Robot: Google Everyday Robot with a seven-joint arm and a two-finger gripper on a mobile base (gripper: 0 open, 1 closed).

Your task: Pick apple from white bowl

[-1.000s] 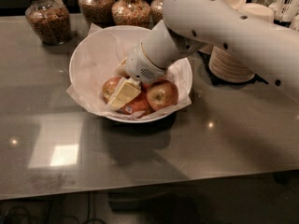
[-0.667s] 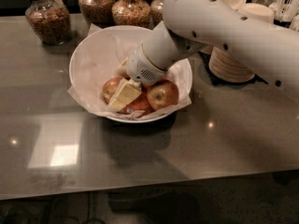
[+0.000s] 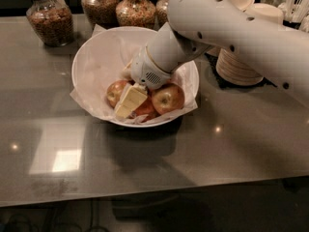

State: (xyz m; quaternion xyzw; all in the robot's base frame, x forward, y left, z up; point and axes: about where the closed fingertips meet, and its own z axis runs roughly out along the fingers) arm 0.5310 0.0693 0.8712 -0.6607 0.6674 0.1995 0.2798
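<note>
The white bowl [image 3: 91, 64], lined with crinkled white paper, stands on the grey counter at centre. It holds several apples. The apple [image 3: 168, 98], yellow-gold with a red blush, lies at the bowl's front right. A second reddish apple [image 3: 115, 91] lies at the front left, and a darker one [image 3: 146, 109] sits low between them. My gripper [image 3: 129, 100] reaches down into the bowl from the upper right. Its cream tip sits between the left apple and the middle one, just left of the yellow-gold apple. The arm hides the back of the bowl's contents.
Glass jars of cereal [image 3: 47, 18] [image 3: 135, 8] stand behind the bowl. Stacked off-white paper bowls [image 3: 241, 64] sit at the right, partly behind my arm. The counter's front edge [image 3: 145, 197] runs below the bowl.
</note>
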